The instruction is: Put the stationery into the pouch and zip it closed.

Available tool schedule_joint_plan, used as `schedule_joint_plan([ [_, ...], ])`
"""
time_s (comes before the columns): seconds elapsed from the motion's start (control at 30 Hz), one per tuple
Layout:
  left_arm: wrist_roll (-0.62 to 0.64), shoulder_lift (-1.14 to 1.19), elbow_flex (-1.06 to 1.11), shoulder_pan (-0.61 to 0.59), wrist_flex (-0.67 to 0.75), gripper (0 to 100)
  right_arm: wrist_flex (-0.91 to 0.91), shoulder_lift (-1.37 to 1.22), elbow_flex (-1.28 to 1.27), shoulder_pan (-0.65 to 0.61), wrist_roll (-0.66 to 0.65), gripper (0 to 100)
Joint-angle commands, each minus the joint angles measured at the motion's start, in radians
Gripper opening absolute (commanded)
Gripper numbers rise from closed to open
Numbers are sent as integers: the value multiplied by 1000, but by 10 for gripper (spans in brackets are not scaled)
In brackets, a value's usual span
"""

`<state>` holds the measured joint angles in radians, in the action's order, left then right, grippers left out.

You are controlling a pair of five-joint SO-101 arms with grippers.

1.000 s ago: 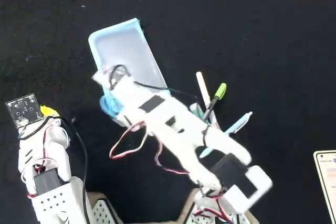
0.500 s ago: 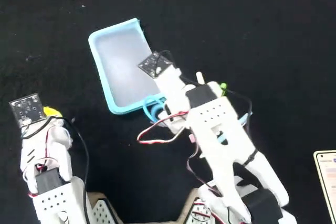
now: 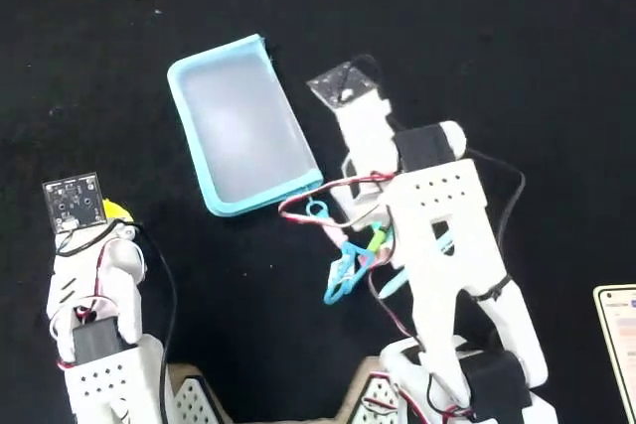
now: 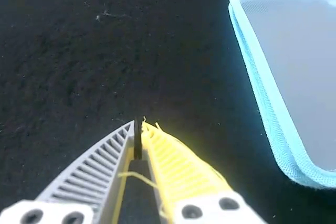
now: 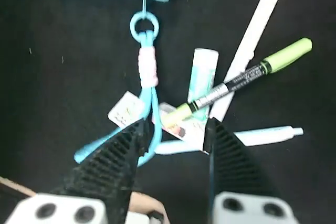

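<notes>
The light blue pouch (image 3: pixel 243 126) lies flat at the table's middle left, its edge (image 4: pixel 265 108) beside my left gripper (image 4: pixel 137 129), which is shut and empty at the near left. The pouch's blue strap (image 3: pixel 338 255) trails toward the stationery pile. My right arm (image 3: pixel 437 206) hangs over that pile. My right gripper (image 5: pixel 176 129) is open above it, holding nothing. Below it lie a green-capped marker (image 5: pixel 236 80), a white pen (image 5: pixel 252 40), a pale blue tube (image 5: pixel 202 74), a blue pen (image 5: pixel 257 136) and the strap (image 5: pixel 148 93).
A phone with a lit screen lies at the right table edge. Red and white cables (image 3: pixel 308 211) hang from my right arm near the pouch's corner. Bare black cloth spreads across the far and right side.
My right arm has swung from over the pouch to the right, over the stationery. The blue strap now lies stretched out toward the pile. My left arm barely shifted.
</notes>
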<state>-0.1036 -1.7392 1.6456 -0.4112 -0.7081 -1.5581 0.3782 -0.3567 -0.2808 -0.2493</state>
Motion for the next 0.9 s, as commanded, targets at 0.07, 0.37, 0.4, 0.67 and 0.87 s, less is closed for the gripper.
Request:
schedule_joint_plan([
  [0.07,-11,0,-13,12,-3,30,114,-13,8,-118,41,181],
  [0.37,-11,-2,-13,12,-5,30,640,-119,-458,-143,32,181],
  [0.4,-11,-2,-13,12,-5,30,654,-131,-472,-143,32,181],
  [0.67,-11,-2,-13,12,-5,30,832,-277,-473,-143,32,181],
  [0.87,-11,-2,-13,12,-6,30,758,-323,-407,-137,-43,4],
])
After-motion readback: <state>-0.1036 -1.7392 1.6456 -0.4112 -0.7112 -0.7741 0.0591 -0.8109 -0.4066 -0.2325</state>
